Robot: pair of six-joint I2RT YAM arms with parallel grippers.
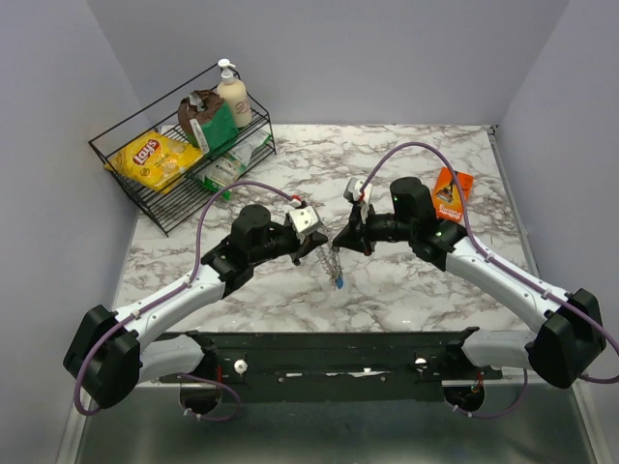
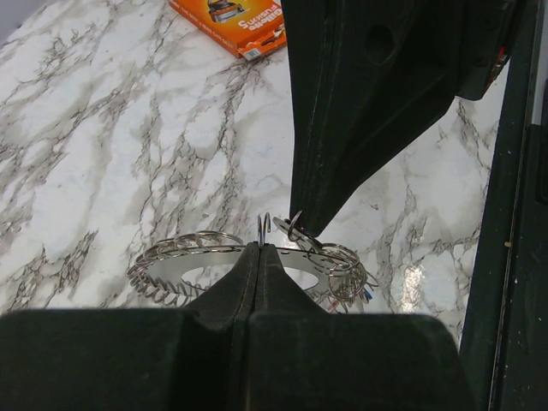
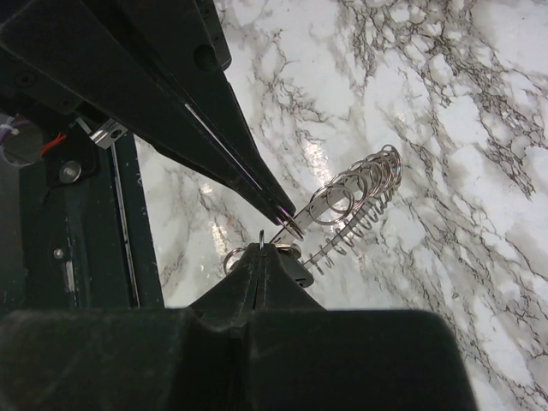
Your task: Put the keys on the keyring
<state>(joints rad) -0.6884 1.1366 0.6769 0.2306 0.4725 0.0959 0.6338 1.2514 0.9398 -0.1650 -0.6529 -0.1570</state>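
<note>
From the near edge of the marble table, both my arms reach forward and bend inward, wrists meeting tip to tip. My left gripper is clenched on the toothed rim of the keyring. My right gripper is squeezed tight at a small wire loop there; I cannot tell what it pinches. A blue key dangles below. Beyond sit an orange box and a wire rack.
</note>
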